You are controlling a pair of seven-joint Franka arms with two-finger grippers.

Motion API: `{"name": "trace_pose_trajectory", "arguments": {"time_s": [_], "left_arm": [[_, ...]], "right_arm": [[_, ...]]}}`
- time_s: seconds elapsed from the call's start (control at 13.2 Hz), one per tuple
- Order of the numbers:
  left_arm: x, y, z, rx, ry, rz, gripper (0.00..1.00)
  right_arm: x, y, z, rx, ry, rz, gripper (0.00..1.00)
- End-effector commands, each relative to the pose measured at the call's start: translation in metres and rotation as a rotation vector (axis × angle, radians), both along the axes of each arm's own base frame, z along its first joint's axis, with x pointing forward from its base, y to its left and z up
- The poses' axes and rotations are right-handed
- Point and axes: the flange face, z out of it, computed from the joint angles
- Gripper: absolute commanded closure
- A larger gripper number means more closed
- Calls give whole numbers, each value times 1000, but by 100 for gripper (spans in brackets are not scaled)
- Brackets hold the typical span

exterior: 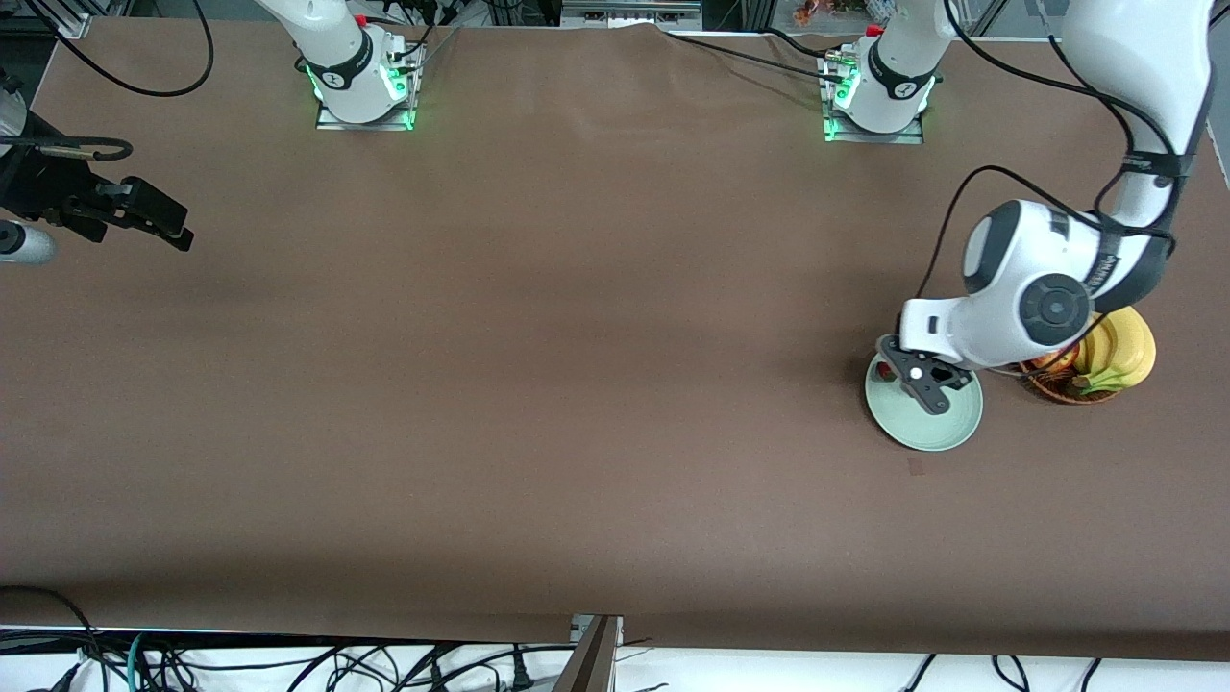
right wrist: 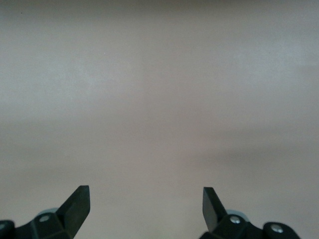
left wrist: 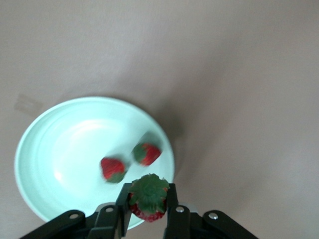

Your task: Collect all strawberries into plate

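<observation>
You have two strawberries (left wrist: 113,169) (left wrist: 147,153) lying in the plate (left wrist: 45,149) and the third strawberry (left wrist: 148,197) pinched in the left gripper (left wrist: 148,209) over the plate's rim at about twelve o'clock, so only its release remains, while the right gripper (right wrist: 146,206) waits wide open.
</observation>
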Motion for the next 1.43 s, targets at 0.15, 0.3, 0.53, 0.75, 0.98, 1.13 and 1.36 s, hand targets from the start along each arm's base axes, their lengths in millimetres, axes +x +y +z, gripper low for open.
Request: {"name": "trace_pose_trajectory", "arguments": {"time_s": [0.15, 0.3, 0.53, 0.75, 0.98, 1.13, 1.36], "left_arm": [[2, 73, -14, -91, 37, -173, 66], [1, 67, -9, -108, 40, -172, 0], [5, 56, 2, -137, 56, -146, 0], [12, 47, 32, -126, 103, -78, 0], [19, 37, 78, -86, 156, 66, 0], [21, 44, 111, -47, 194, 182, 0], [22, 49, 163, 26, 210, 400, 0]], "right_arm": [[3, -8, 3, -5, -2, -5, 0], [3, -8, 3, -3, -2, -7, 0], [3, -6, 3, -3, -2, -10, 0], [3, -6, 3, -3, -2, -11, 0], [3, -3, 3, -3, -2, -8, 0], [3, -1, 3, -1, -2, -5, 0], [3, -1, 3, -3, -4, -5, 0]]}}
